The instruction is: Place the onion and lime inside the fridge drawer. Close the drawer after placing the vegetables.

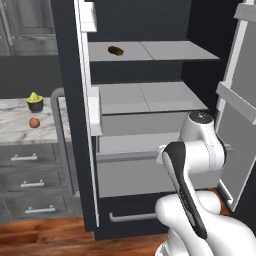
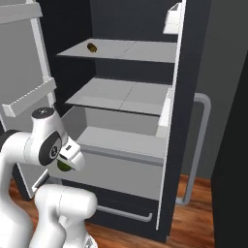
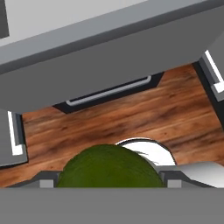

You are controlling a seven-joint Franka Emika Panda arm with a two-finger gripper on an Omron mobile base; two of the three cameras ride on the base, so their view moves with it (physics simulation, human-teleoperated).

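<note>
We have the lime [image 3: 109,168] clamped between the gripper's [image 3: 108,180] fingers: dark green, round, mottled matte skin, sitting right up against the hand camera. In the right base view the lime [image 2: 64,165] shows as a green sliver under the white hand, and the gripper [image 2: 68,162] hangs just in front of the drawer's left front corner, not yet over the cavity.

The drawer [image 1: 135,175] is pulled out: wide light grey box, plain flat front, open top, nothing visible inside it from the right base view [image 2: 121,140]. In the hand view its front [image 3: 109,65] runs as a tilted grey band across the upper half.

The onion [image 1: 34,122] sits on the table [image 1: 15,127], a small reddish-orange ball, well apart from the fridge, just in front of a yellow-green pointed thing in a dark cup [image 1: 34,102].

Surroundings:
- Table is white-grey marble over grey cabinet drawers [image 1: 30,182] with silver bar handles.
- Fridge is dark, both doors swung open; left door [image 1: 82,125] edge-on between table and shelves, right door [image 1: 237,100] with grey bins.
- Two light grey shelves above the drawer; upper shelf [image 1: 150,50] carries a small brown oblong item [image 1: 115,50], lower shelf [image 1: 147,96] is bare.
- Dark lower fridge drawer [image 1: 132,215] with a silver bar handle sits under the grey one.
- Floor [image 3: 131,118] is reddish-brown wood planks.
</note>
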